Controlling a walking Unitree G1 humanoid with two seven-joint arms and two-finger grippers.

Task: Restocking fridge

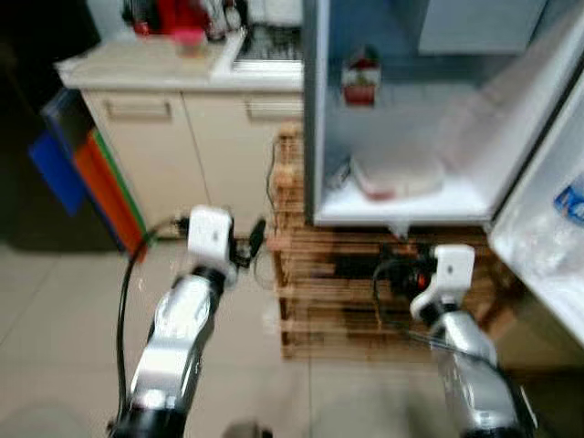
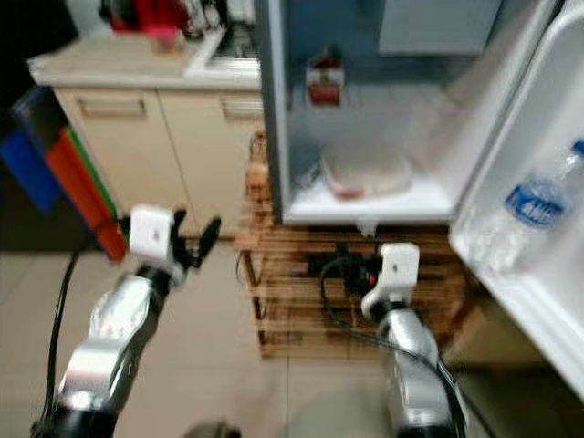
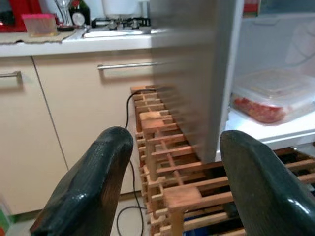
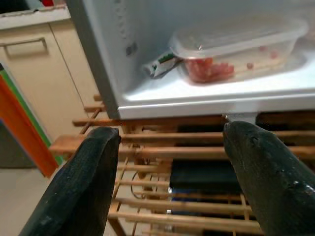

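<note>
Nearest to the camera are the two silver arms, both raised over the tiled floor (image 1: 55,301). The left gripper (image 3: 172,184) is released, its two black fingers (image 3: 88,187) spread wide with nothing between them; it is in front of the cream cabinet (image 1: 219,155) and beside the wooden rack (image 1: 338,274). The right gripper (image 4: 167,182) is also released and holds nothing; it hangs before the same rack, just below the fridge (image 1: 315,119) floor.

The wooden rack carries the small fridge, and a black cable (image 3: 129,113) runs down between the rack and the cabinet. The fridge door (image 2: 538,182) stands open at the robot's right, and a water bottle (image 2: 538,196) with a blue label stands in the door shelf. On the white bottom shelf (image 4: 206,93) inside the fridge rests a clear lidded container (image 4: 236,46) with red food, and a small green and white packet (image 4: 158,65) lies just beside it. Deeper inside stands a red and white carton (image 1: 361,78).

Farthest away, on the counter (image 1: 137,59), are red things, too blurred to tell, and a gas stove (image 3: 118,21)
</note>
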